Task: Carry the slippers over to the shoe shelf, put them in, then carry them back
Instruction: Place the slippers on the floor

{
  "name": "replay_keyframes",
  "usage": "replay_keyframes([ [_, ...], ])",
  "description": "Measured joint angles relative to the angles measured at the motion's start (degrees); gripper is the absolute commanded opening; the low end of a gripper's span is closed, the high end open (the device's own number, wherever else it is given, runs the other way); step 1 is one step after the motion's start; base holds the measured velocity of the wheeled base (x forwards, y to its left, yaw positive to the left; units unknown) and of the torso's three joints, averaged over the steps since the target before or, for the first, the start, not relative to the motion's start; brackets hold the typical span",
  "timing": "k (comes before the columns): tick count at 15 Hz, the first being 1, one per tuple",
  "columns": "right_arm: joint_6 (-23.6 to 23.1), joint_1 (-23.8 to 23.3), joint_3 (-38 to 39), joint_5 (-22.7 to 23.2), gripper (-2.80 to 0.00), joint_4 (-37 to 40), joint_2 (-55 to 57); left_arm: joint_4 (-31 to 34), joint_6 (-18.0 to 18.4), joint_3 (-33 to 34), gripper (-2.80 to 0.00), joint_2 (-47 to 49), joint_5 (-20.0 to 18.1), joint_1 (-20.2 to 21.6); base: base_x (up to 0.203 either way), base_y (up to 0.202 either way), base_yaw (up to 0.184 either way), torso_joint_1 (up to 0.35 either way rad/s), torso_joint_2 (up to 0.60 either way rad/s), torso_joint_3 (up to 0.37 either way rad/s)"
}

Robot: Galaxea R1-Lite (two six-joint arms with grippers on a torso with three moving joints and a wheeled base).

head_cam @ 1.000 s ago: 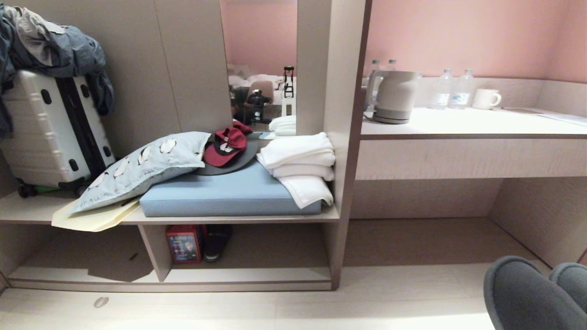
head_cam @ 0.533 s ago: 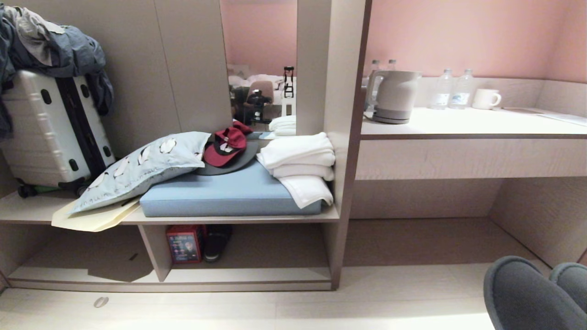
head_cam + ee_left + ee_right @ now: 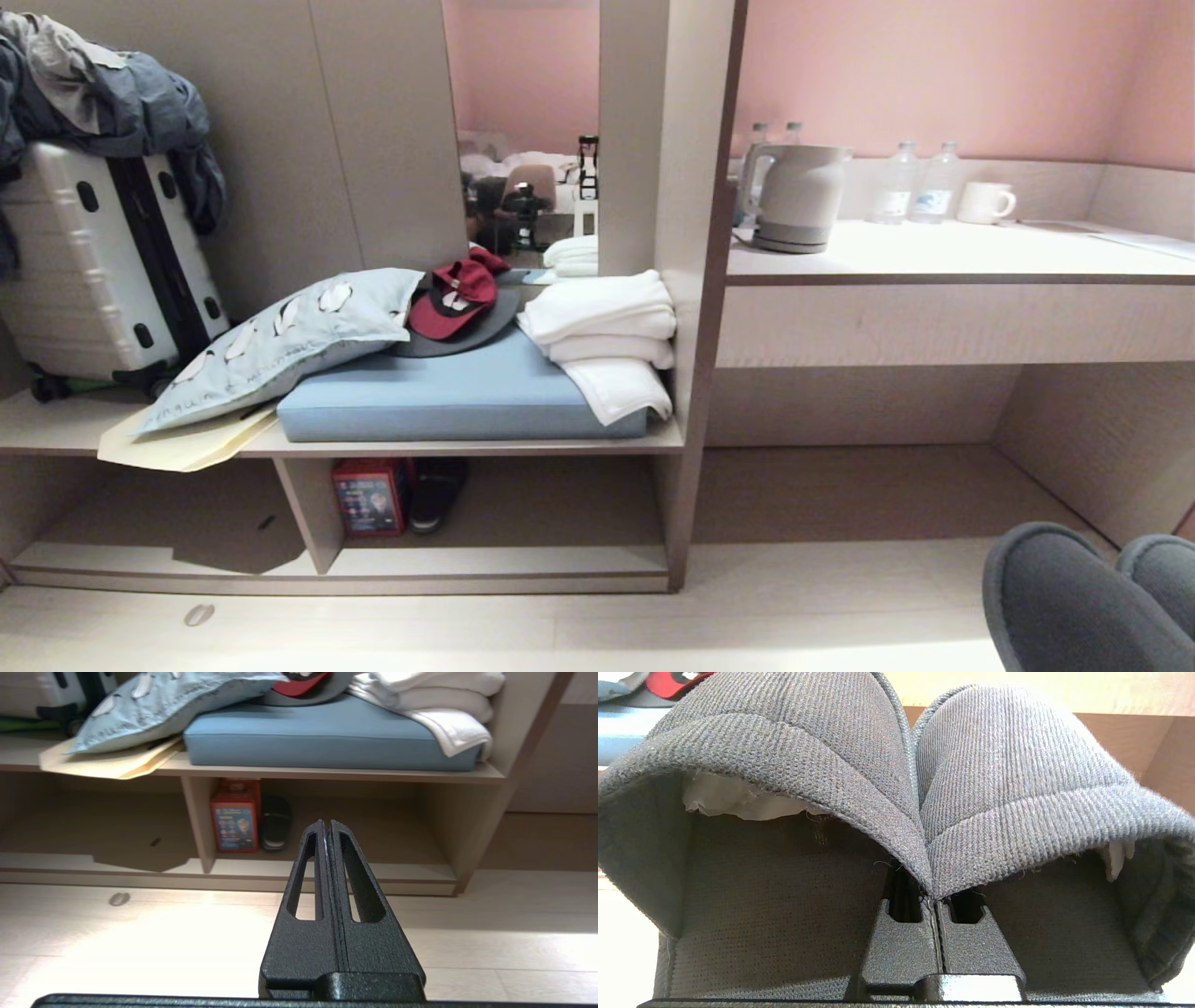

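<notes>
**Two slippers in the grip, shelf not yet reached**

Two dark charcoal-grey soft fabric slippers (image 3: pixel 896 812) hang side by side from the right gripper (image 3: pixel 934 900), whose jaws are pressed together on the inner edges where the pair meets; in the head view their rounded toes show well to the right of the low pale wood-grain shoe shelf (image 3: pixel 504 560). The left gripper (image 3: pixel 325 828) is closed on nothing and points towards that shelf.

By my reading this is the carry step: the pair is lifted, not yet delivered. Next the slippers are carried further right, away from the shelf's open bay, right of the one red box (image 3: pixel 371 497) and one black shoe (image 3: pixel 437 493) already standing inside.

On top of the shelf: one blue cushion (image 3: pixel 448 397), one penguin pillow (image 3: pixel 289 341), one red cap (image 3: pixel 455 299).
</notes>
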Motion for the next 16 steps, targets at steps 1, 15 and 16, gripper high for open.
replay_keyframes([
  [1,-0.02,0.00,0.00,0.00,-2.80,0.00,0.00,0.02,0.02,0.00,-2.80,0.00,-0.02,0.00,0.000,-0.194,0.001,-0.002,0.00,0.002],
  [15,-0.02,0.02,0.00,-0.02,-2.80,0.00,0.00,0.02,-0.37,0.00,-2.80,0.00,0.04,-0.02,0.000,-0.189,0.002,0.002,0.00,0.003],
  [16,-0.03,0.00,0.00,-0.02,-2.80,0.01,0.00,0.00,-0.33,0.00,-2.80,0.00,0.04,0.00,0.000,-0.049,-0.002,-0.001,0.00,0.002],
])
